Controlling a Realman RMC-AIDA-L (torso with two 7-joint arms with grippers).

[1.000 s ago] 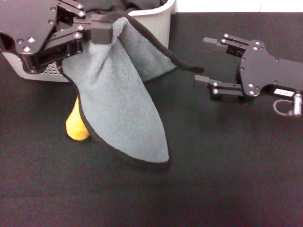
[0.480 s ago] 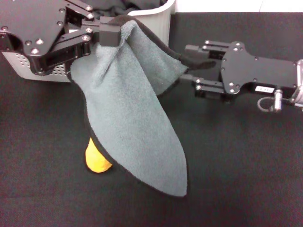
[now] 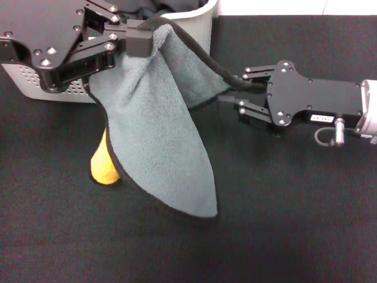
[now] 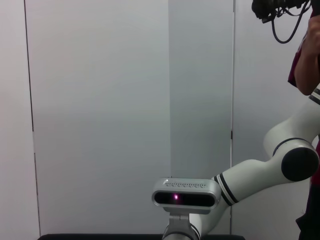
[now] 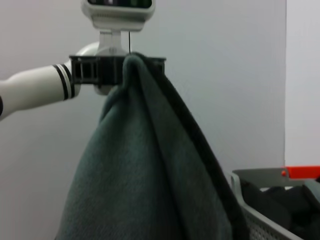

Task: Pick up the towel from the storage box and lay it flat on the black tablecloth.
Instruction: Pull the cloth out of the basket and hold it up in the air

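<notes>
Over the black tablecloth [image 3: 283,224], near its far edge by the storage box [image 3: 194,26], the towel [image 3: 156,135] hangs pinched in the left gripper [image 3: 136,40], so the open right gripper [image 3: 231,94] should close on the black-edged corner between its fingers, then both pull apart.

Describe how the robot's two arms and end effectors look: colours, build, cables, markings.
Both end effectors are matte black plate-and-linkage units dotted with silver screws. The left end effector ends in blocky black fingers. The right end effector carries a small white label, a silver fitting and a looped grey cable, on a white arm link with black bands.
</notes>
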